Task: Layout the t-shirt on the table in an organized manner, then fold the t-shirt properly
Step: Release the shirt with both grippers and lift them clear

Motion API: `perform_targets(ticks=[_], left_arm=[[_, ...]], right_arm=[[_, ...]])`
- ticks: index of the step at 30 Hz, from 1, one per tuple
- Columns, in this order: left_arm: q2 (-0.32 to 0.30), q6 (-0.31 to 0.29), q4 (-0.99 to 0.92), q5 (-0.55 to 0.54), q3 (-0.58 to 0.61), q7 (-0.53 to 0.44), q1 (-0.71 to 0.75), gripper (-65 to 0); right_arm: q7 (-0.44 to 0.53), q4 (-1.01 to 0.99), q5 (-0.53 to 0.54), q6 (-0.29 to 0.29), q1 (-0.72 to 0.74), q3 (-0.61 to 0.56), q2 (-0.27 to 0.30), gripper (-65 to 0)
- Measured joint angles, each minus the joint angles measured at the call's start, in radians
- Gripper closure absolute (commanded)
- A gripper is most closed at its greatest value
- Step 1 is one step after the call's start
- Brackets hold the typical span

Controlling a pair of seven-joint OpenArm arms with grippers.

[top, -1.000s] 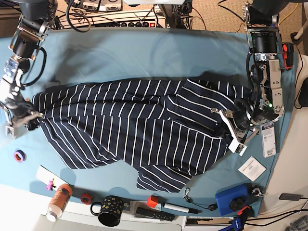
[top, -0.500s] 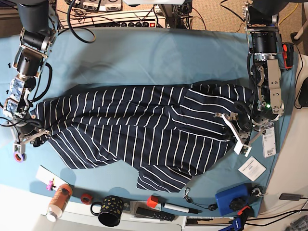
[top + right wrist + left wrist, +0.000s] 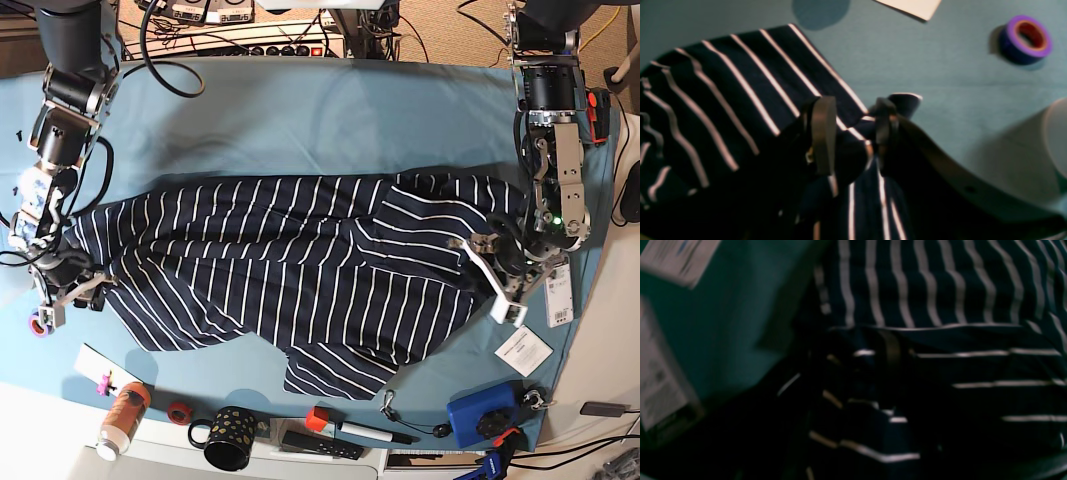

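The navy t-shirt with thin white stripes lies spread widthways on the teal table, creased in the middle. My right gripper is at the shirt's left end. In the right wrist view that gripper is open, its fingers apart with a loose corner of the t-shirt lying between them on the table. My left gripper is low over the shirt's right end. The left wrist view is dark and blurred; there the gripper shows its jaws apart above the striped t-shirt.
A purple tape roll lies just beyond the right gripper, near a paper slip. Along the front edge stand an orange bottle, a black mug, a marker and a blue box. White cards lie by the left gripper.
Both grippers have gone from shut on the shirt's ends to open. The right gripper has moved toward the front edge and the left gripper slightly outward, leaving the shirt about as wide as before.
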Motion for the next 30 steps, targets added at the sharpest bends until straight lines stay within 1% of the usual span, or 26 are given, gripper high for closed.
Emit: perform_targets(ticks=[2,4,5,7,9,12,14,16,17,19,20,22,23,24,25,26,28,30], left_arm=[[0.001,0.028,0.016,-0.005,0.0,0.056,-0.002,-25.0],[-0.001,0.028,0.049,-0.033,-0.002,0.158,-0.018,-24.9],[-0.002,0.025,0.074,-0.063,-0.008,0.21,-0.029,-24.9],[-0.017,0.015,0.141,-0.137,-0.03,0.284,-0.047,-24.9],[-0.044,0.0,0.209,-0.175,-0.077,0.292,-0.043,-24.9],[-0.093,0.005,0.278,-0.185,-0.198,0.295,0.038,-24.9],[-0.11,0.001,0.318,-0.226,-0.299,0.317,0.115,-24.9],[-0.121,-0.044,0.356,-0.302,-0.395,0.317,0.183,-24.9],[-0.126,-0.067,0.371,-0.347,-0.442,0.32,0.211,-24.9],[-0.129,-0.106,0.393,-0.417,-0.53,0.336,0.264,-24.9],[-0.129,-0.122,0.397,-0.441,-0.57,0.343,0.288,-24.9],[-0.127,-0.142,0.394,-0.472,-0.644,0.365,0.332,-24.9],[-0.126,-0.143,0.393,-0.483,-0.676,0.369,0.348,-24.9],[-0.126,-0.146,0.393,-0.501,-0.704,0.369,0.362,-24.9],[-0.126,-0.154,0.394,-0.521,-0.728,0.369,0.373,-24.9],[-0.126,-0.17,0.394,-0.537,-0.746,0.375,0.381,-24.9],[-0.126,-0.206,0.394,-0.581,-0.759,0.398,0.398,-24.9],[-0.124,-0.22,0.394,-0.588,-0.76,0.413,0.413,-24.9]], right_arm=[[-0.055,0.023,0.067,-0.002,0.004,0.008,-0.002,-20.4],[-0.115,0.076,0.127,0.002,0.003,0.029,-0.006,-20.4],[-0.145,0.112,0.153,0.015,0.003,0.045,-0.006,-20.4],[-0.23,0.201,0.195,0.075,0.004,0.088,-0.005,-20.3],[-0.317,0.303,0.248,0.105,0.005,0.138,-0.002,-20.3],[-0.439,0.458,0.295,0.104,0.012,0.236,-0.002,-20.3],[-0.515,0.537,0.331,0.106,0.016,0.311,0.002,-20.3],[-0.59,0.572,0.374,0.107,0.011,0.378,0.019,-20.3],[-0.61,0.574,0.404,0.106,0.002,0.407,0.032,-20.3],[-0.634,0.574,0.447,0.105,-0.038,0.466,0.049,-20.3],[-0.64,0.573,0.448,0.105,-0.068,0.493,0.051,-20.3],[-0.647,0.573,0.451,0.104,-0.137,0.528,0.049,-20.3],[-0.647,0.572,0.451,0.105,-0.176,0.533,0.046,-20.3],[-0.645,0.572,0.451,0.11,-0.22,0.534,0.044,-20.3],[-0.638,0.571,0.446,0.136,-0.266,0.534,0.039,-20.3],[-0.626,0.57,0.433,0.15,-0.311,0.534,0.029,-20.3],[-0.578,0.568,0.393,0.142,-0.396,0.534,-0.002,-20.3],[-0.52,0.567,0.395,0.148,-0.472,0.531,-0.04,-20.3]])
